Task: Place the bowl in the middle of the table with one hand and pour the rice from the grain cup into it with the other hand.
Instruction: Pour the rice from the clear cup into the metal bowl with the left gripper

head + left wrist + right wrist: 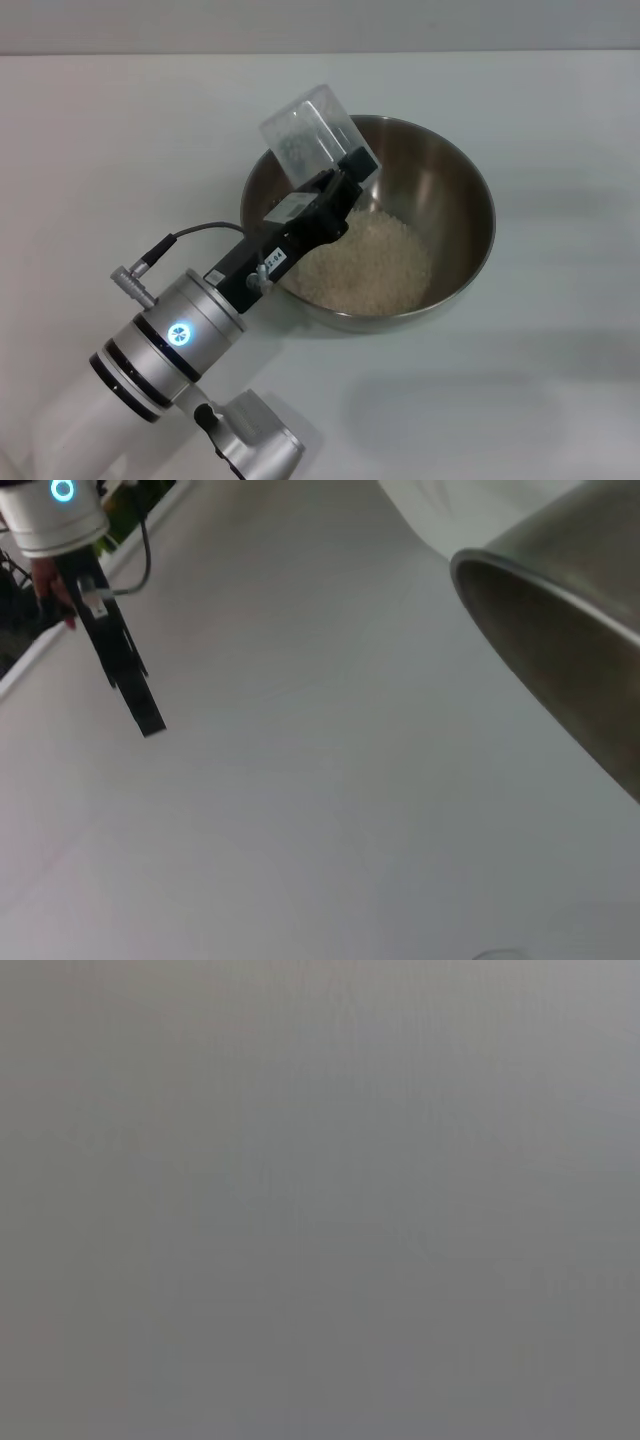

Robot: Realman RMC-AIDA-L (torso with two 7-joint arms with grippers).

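Observation:
The steel bowl (pixel 462 205) stands on the white table (pixel 540 400) near its middle, with a heap of rice (pixel 368 266) inside it. My left gripper (pixel 345 176) reaches over the bowl's left rim, shut on the clear grain cup (pixel 310 133). The cup is tipped on its side above the rim and looks almost empty. In the left wrist view the bowl's outer wall (pixel 560 650) fills the right side, and the right gripper (pixel 150 723) hangs far off above the table, holding nothing. The right wrist view is plain grey.
A grey cable (pixel 200 232) loops from the left wrist beside the bowl. Bare tabletop lies all around the bowl. Dark clutter shows past the table's edge (pixel 40 650) in the left wrist view.

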